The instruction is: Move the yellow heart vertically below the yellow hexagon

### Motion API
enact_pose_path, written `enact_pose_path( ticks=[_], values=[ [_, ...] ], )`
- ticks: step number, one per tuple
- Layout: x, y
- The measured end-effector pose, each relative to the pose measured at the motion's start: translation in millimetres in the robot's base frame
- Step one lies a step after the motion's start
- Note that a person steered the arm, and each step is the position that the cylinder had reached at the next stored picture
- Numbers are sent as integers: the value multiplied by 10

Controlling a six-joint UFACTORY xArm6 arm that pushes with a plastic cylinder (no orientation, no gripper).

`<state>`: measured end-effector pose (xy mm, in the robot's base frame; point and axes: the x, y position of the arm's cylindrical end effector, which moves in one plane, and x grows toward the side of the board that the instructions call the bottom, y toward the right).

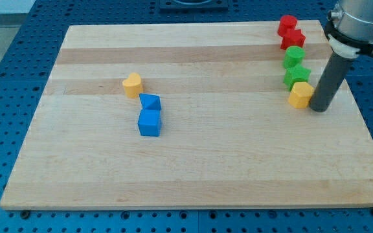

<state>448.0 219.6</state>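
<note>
My tip (318,109) rests on the wooden tabletop (193,175) near the view's right edge, just beside — apparently touching — the right side of a yellow block (300,94) whose shape looks hexagonal. There is no gripper on this arm, only the dark rod, so nothing is spread, pressed together or pinching. The other yellow block (132,85), which reads as the heart, sits well apart from it, left of the board's centre and at about the same height in the view, not below the hexagon. Directly toward the view's bottom right of that heart lie two blue blocks touching each other: a smaller blue block (150,101) of unclear shape, close to the heart, and a blue cube (149,122) beneath it. Above the yellow hexagon a column of blocks runs up toward the view's top — a green block (296,76) touching the hexagon, then a rounder green block (294,56), then a red block (293,39), and a second red block (287,25) at the board's far corner; their exact shapes are hard to make out.
</note>
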Motion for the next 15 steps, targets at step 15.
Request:
enact_pose_path(
  ticks=[15],
  values=[
    [-179, -2296]
  ],
)
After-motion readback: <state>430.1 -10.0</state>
